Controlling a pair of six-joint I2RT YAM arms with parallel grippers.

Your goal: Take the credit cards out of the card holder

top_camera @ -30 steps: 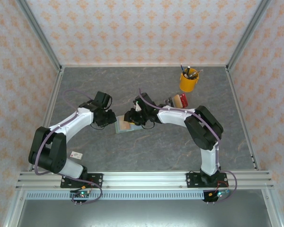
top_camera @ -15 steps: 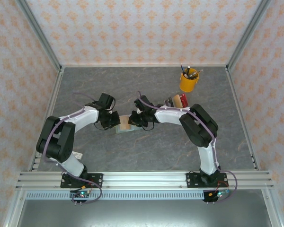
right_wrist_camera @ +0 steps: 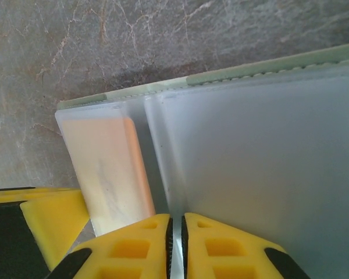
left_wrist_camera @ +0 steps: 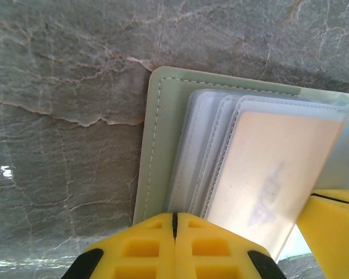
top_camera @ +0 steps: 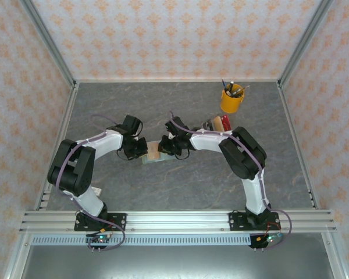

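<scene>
The card holder lies open on the table between both grippers, its mint-green cover under several clear sleeves. A tan credit card sits inside the top sleeve, also seen as the tan credit card in the right wrist view. My left gripper is shut, its tips over the near edge of the sleeves; nothing shows between its fingers. My right gripper is shut on a thin clear sleeve of the holder. From above, the left gripper and right gripper flank the holder.
A yellow cup of pens stands at the back right. A clear rack with red and brown items is just behind the right arm. A small white card lies near the left arm's base. Frame posts and walls bound the table.
Both grippers have closed. The left gripper slid right onto the holder's left edge, its elbow swinging in. The right gripper edged right and pinched a sleeve.
</scene>
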